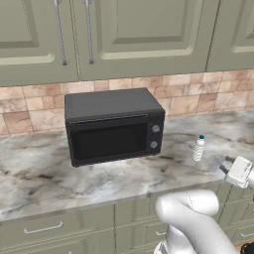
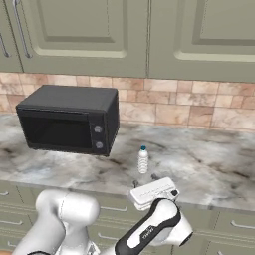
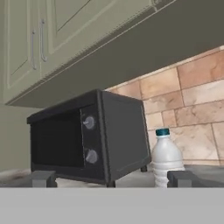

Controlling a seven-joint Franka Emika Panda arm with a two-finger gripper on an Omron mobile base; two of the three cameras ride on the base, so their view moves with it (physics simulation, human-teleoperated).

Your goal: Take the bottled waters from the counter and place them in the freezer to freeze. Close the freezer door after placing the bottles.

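One bottled water (image 1: 199, 148) (image 2: 143, 160) (image 3: 165, 157) stands upright on the marbled counter (image 1: 49, 173) (image 2: 214, 169), just right of the microwave. It is whitish and ribbed, with a dark blue cap. My gripper (image 1: 226, 165) (image 2: 145, 180) (image 3: 112, 178) hovers low over the counter's front edge, a short way in front of the bottle and pointing at it. Its jaws stand open with nothing between them. In the hand view the bottle rises just inside the right fingertip (image 3: 181, 178). The freezer and the freezer door are out of view.
A black microwave (image 1: 114, 126) (image 2: 69, 119) (image 3: 87, 140) sits on the counter against the tiled back wall (image 2: 189, 107). Olive wall cabinets (image 1: 139, 34) hang above. Olive drawers (image 1: 44, 229) run under the counter's front edge.
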